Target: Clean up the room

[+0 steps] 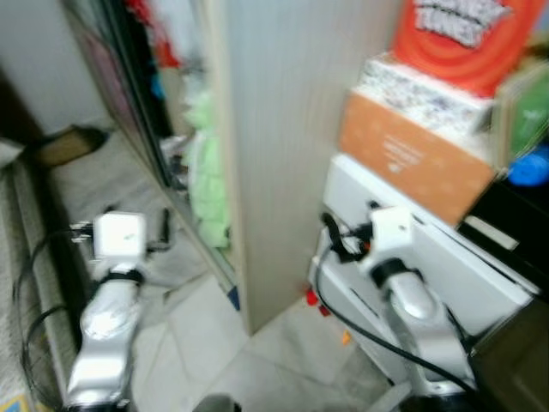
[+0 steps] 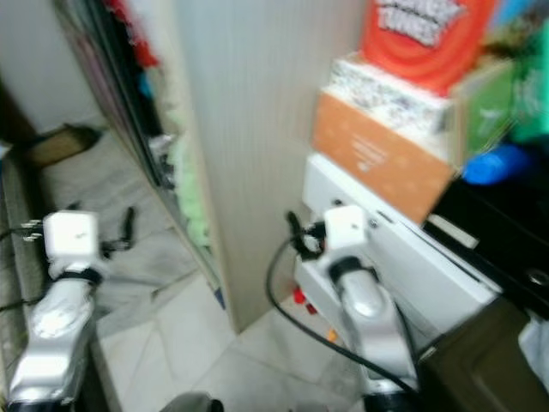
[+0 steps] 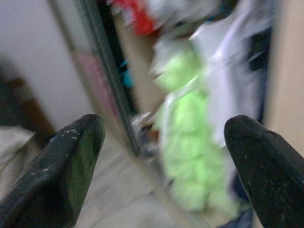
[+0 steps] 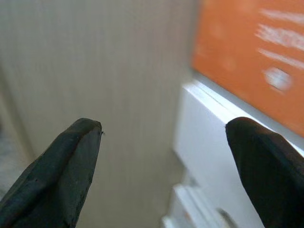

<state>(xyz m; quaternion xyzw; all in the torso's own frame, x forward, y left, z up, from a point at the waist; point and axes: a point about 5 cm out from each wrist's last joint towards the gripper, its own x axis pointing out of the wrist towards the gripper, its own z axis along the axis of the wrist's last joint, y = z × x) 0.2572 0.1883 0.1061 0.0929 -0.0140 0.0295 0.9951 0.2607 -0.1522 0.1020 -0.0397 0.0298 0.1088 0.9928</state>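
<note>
Right now your head cameras are blurred, so take the details loosely. Use the tall pale wooden panel as your landmark: it stands upright in the middle of the scene on the grey tiled floor.

To the left of that panel you have an open wardrobe with a dark sliding-door frame. Just beside the panel, inside the wardrobe, hangs a light green garment, with white cloth next to it and something red higher up. Beyond it, near the wall, a dark flat thing lies on the floor; you cannot tell what it is.

To the right of the panel sits a white cabinet, close against it. An orange box rests on top of the cabinet, a speckled white box lies on the orange one, and a red-orange printed package stands above that. A blue object shows further right.

Your left pincer points at the green garment in the wardrobe, its fingers spread wide and holding nothing. Your right pincer faces the seam between the panel and the white cabinet, also spread wide and empty. A black cable loops beside the right arm.
</note>
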